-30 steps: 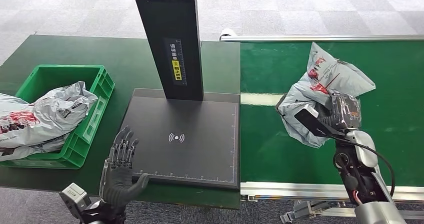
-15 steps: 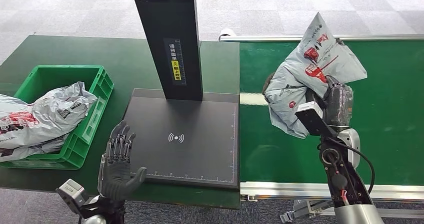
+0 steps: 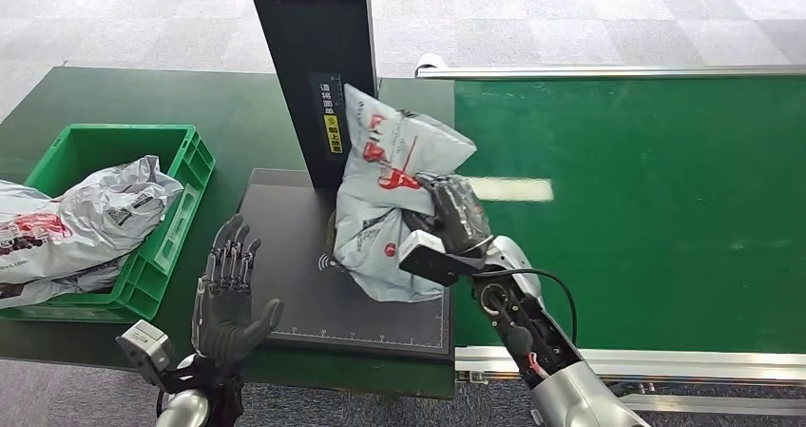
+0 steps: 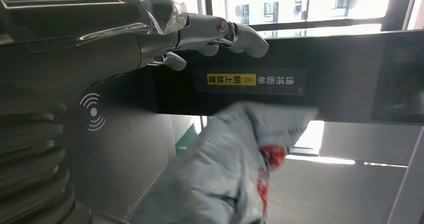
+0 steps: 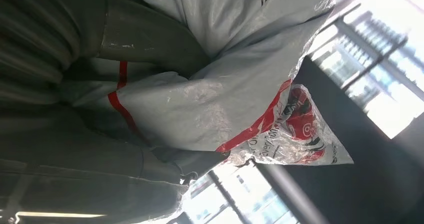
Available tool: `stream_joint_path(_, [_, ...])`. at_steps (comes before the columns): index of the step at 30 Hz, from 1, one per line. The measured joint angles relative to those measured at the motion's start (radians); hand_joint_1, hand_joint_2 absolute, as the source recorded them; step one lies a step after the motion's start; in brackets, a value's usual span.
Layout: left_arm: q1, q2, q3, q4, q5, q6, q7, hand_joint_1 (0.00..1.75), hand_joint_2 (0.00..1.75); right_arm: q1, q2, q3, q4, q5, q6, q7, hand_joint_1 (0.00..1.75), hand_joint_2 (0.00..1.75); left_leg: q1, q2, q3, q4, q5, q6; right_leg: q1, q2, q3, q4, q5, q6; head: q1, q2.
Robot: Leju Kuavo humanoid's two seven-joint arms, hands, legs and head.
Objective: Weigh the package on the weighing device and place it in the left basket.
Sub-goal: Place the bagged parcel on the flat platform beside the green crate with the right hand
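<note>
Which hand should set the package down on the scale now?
Right. The right hand already grips the package, over the scale. The left hand is open beside the scale's near corner, holding nothing.

so that's two grey packages, one (image 3: 390, 194) over the single black weighing device (image 3: 314, 294) and one (image 3: 81, 223) in the one green basket (image 3: 181, 165), plus one green conveyor belt (image 3: 646, 208) and two robot hands (image 3: 228, 294) (image 3: 456, 218).
</note>
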Motion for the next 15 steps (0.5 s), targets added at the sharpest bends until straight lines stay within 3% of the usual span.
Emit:
stream_joint_path(5, [-0.016, 0.001, -0.006, 0.008, -0.005, -0.024, 0.023, 0.0, 1.75, -0.03, 0.071, 0.157, 0.119, 0.095, 0.106, 0.026, 1.75, 1.75, 0.0, 0.0, -0.001, 0.0, 0.0, 0.0, 0.0, 0.0, 0.0, 0.0, 0.0, 0.0, 0.0, 0.0])
stream_joint_path(12, [-0.036, 0.0, -0.01, 0.025, -0.018, -0.033, 0.042, 0.0, 1.75, -0.074, 0.128, 0.3, 0.272, 0.17, 0.212, 0.224, 1.75, 1.75, -0.001, 0.0, 0.0, 0.0, 0.0, 0.0, -0.001, 0.0, 0.0, -0.001, 0.0, 0.0, 0.0, 0.0])
stream_joint_path(15, [-0.04, -0.001, -0.01, 0.031, -0.02, -0.035, 0.048, 0.0, 1.75, -0.095, 0.14, 0.315, 0.309, 0.169, 0.199, 0.274, 1.56, 1.75, -0.001, 0.0, 0.002, 0.0, 0.0, 0.0, -0.001, 0.0, 0.002, -0.001, 0.0, 0.0, 0.0, 0.0])
